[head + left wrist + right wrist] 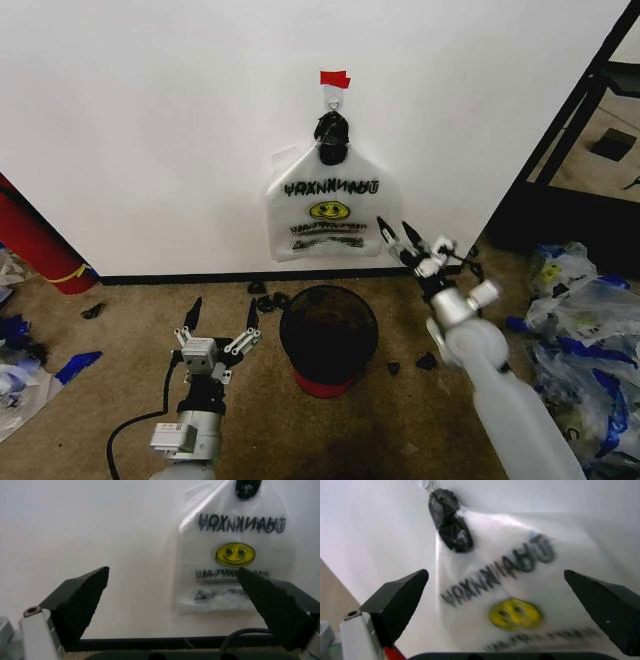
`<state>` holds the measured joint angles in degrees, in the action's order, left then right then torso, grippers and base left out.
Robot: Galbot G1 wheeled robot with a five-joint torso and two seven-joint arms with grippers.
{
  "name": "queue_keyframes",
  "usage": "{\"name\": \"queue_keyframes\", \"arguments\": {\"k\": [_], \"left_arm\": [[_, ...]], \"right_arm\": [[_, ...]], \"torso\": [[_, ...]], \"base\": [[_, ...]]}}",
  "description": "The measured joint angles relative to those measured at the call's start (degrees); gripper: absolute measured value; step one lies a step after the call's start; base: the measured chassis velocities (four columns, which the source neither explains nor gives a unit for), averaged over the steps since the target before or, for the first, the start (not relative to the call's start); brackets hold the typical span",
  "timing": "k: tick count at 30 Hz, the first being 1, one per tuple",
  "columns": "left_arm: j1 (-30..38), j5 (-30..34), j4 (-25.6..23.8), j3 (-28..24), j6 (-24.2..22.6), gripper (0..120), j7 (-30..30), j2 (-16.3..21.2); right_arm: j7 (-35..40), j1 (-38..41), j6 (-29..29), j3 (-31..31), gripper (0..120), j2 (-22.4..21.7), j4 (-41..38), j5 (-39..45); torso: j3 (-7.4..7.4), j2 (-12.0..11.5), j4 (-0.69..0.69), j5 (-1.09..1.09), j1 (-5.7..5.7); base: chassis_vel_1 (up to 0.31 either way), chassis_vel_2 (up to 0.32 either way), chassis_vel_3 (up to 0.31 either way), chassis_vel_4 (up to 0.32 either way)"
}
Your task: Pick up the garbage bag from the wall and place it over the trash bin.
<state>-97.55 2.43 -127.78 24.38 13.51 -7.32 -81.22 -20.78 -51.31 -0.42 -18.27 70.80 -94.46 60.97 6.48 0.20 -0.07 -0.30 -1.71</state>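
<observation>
— Where do we stand with the thin see-through whitish plastic garbage bag [325,205] with the yellow smiley and black print?

— It hangs flat against the plain white wall [150,120] from a small hook, just under a red tape strip [335,79], directly above and behind the round black wire-mesh trash bin [329,335] with the red base on the carpeted floor. Nothing holds it yet.

— And our claws?

— Our right claw [400,237] is raised at the bag's right edge, near its lower corner, fingers spread wide; from its wrist the bag fills the gap between them. Our left claw [220,322] waits low, left of the bin, also spread wide and facing the wall.

— So how do we take it cleanly?

— We judge that we should ease the right claw forward until the film sits between the fingers, pinch near the top by the dark bunched handle [332,140], then lift up and off the hook rather than pull outward, since thin plastic could tear or slip.
</observation>
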Motion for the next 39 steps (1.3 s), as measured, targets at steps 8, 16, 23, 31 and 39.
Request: {"name": "queue_keyframes", "arguments": {"k": [8, 16, 23, 31, 39], "left_arm": [[0.1, -0.1, -0.3, 0.4, 0.0, 100, 0.0, -0.3], [0.0, -0.1, -0.2, 0.4, 0.0, 100, 0.1, -0.6], [-0.3, -0.1, -0.6, 0.7, 0.1, 100, 0.1, -0.5], [-0.2, 0.1, -0.8, 0.8, 0.1, 100, 0.0, -0.4], [-0.2, 0.2, -0.9, 0.8, 0.1, 100, 0.0, -0.4]], "right_arm": [[-6.3, 11.6, -1.1, 6.5, 100, 3.9, 10.4, 3.0], [-8.3, 18.3, -1.2, 9.1, 100, 9.9, 17.9, 2.9], [-8.1, 19.9, -1.1, 8.6, 100, 11.6, 20.0, 2.8], [-7.9, 22.0, -1.0, 7.1, 100, 12.0, 22.3, 3.5], [-8.2, 23.1, -1.1, 6.9, 100, 12.1, 22.1, 4.2]], "torso": [[-0.01, 0.0, 0.0, -0.03, 0.0], [0.0, 0.0, 0.01, 0.0, 0.0], [0.0, 0.0, -0.01, 0.0, 0.0], [0.0, 0.0, -0.01, 0.01, 0.0], [-0.01, 0.0, -0.01, 0.0, 0.0]], "base": [[0.0, 0.0, 0.0, 0.0], [0.0, 0.0, 0.0, 0.0], [0.0, 0.0, 0.0, 0.0], [0.0, 0.0, 0.0, 0.0], [0.0, 0.0, 0.0, 0.0]]}}
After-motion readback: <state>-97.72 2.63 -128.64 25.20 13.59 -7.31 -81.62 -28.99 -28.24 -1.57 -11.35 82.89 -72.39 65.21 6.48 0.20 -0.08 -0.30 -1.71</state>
